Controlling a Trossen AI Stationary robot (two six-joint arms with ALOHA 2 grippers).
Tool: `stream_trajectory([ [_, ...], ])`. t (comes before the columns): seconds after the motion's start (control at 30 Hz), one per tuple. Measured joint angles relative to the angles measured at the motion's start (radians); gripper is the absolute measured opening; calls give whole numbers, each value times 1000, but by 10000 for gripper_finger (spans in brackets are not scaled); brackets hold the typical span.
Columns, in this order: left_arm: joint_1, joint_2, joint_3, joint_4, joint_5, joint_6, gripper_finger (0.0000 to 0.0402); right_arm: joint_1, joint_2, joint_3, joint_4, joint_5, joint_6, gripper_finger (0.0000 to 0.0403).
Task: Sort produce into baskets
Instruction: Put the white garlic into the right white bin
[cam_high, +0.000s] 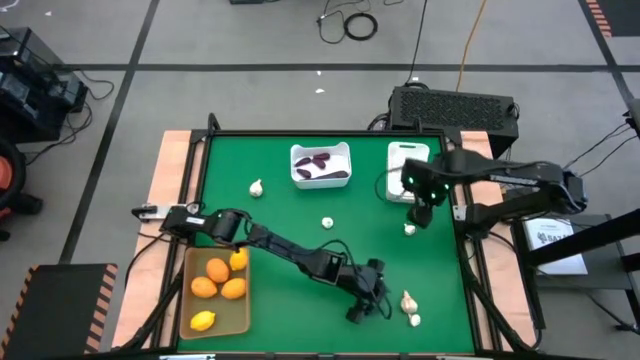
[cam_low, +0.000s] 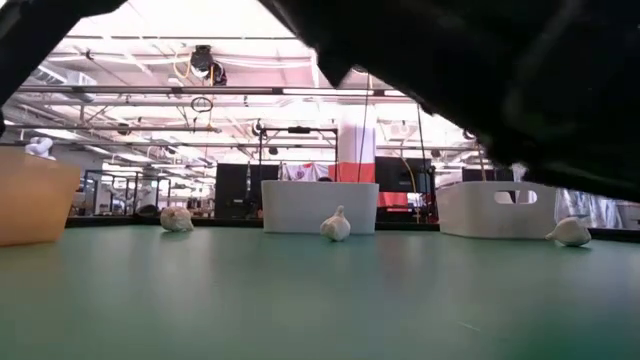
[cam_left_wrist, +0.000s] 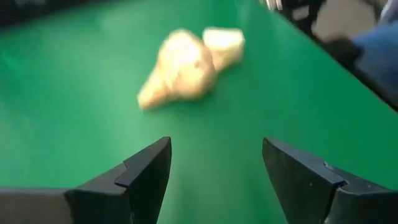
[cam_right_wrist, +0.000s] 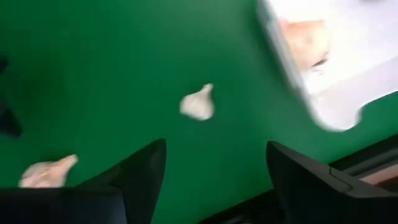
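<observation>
My left gripper (cam_high: 378, 302) is open near the table's near right, just left of two white garlic bulbs (cam_high: 408, 300) that lie on the green mat; they show ahead of its fingers in the left wrist view (cam_left_wrist: 180, 68). My right gripper (cam_high: 422, 215) is open above the mat by another garlic bulb (cam_high: 409, 230), which also shows in the right wrist view (cam_right_wrist: 198, 102). The narrow white bin (cam_high: 408, 170) holds a pale bulb (cam_right_wrist: 305, 34). The squarish white bin (cam_high: 321, 165) holds purple eggplants. The tan tray (cam_high: 240, 320) holds orange and yellow fruits (cam_high: 218, 282).
Two more garlic bulbs lie loose on the mat, one far left (cam_high: 256, 187) and one in the middle (cam_high: 327, 223). The left arm stretches slantwise across the mat from the tan tray. A black raised rim (cam_high: 470, 290) borders the table.
</observation>
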Motion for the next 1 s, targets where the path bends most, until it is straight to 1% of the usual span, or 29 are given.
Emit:
stream_trajectory([
  [0.07, -6, -30, -1, -99, -11, -24, 261, 85, -29, 0, 2, -1, 98, 261],
  [0.17, -6, -79, -1, -206, -16, -47, 261, 228, -53, 0, 7, 2, 282, 252],
  [0.27, -5, -117, 0, -295, -20, -49, 261, 389, -49, 0, 18, 40, 461, 243],
  [0.37, -5, -145, 0, -406, -33, -48, 261, 547, -20, 0, 59, 71, 636, 234],
  [0.53, -5, -196, 0, -678, -139, -48, 261, 765, 74, 0, 218, 125, 878, 221],
  [0.7, -7, -252, 0, -942, -216, -75, 261, 897, 227, 0, 346, 131, 1055, 214],
  [0.87, -12, -336, -1, -1191, -235, -116, 261, 965, 366, 0, 450, 104, 1196, 212],
  [0.93, -18, -394, -7, -1245, -282, -126, 261, 981, 397, -1, 508, 95, 1237, 212],
  [1.0, -19, -473, -36, -1267, -350, -131, 261, 994, 416, -1, 565, 95, 1281, 212],
])
